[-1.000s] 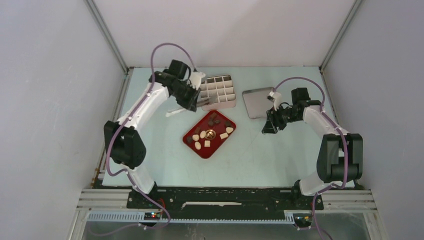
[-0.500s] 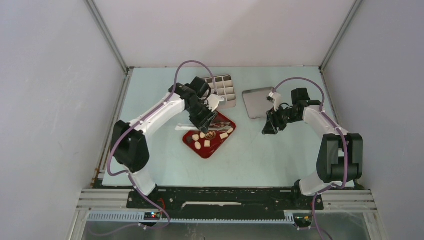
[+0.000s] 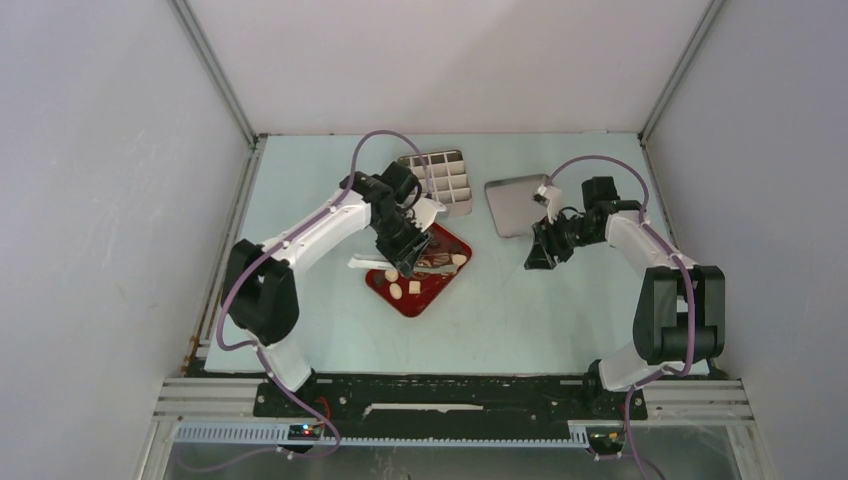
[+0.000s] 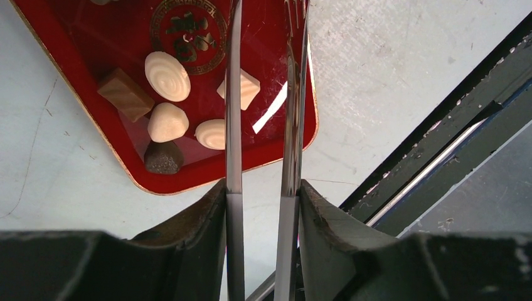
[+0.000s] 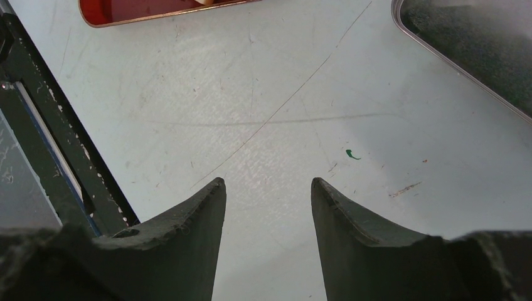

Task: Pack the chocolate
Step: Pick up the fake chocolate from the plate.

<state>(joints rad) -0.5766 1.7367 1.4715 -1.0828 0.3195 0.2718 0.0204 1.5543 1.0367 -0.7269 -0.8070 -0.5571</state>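
Hovering over the red tray's (image 4: 188, 172) edge, left tool (image 4: 262, 188) pinches tweezers (image 4: 233, 125); right tool (image 5: 266, 182) hangs spread over table (image 5: 282, 94).

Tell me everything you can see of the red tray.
The tray is glossy red, plastic-looking, with rounded corners, a thin gold edge and a round gold emblem. It lies flat on the table, turned diagonally, holding cream and brown chocolates. The left pincer holds tweezers over it; contact cannot be told.
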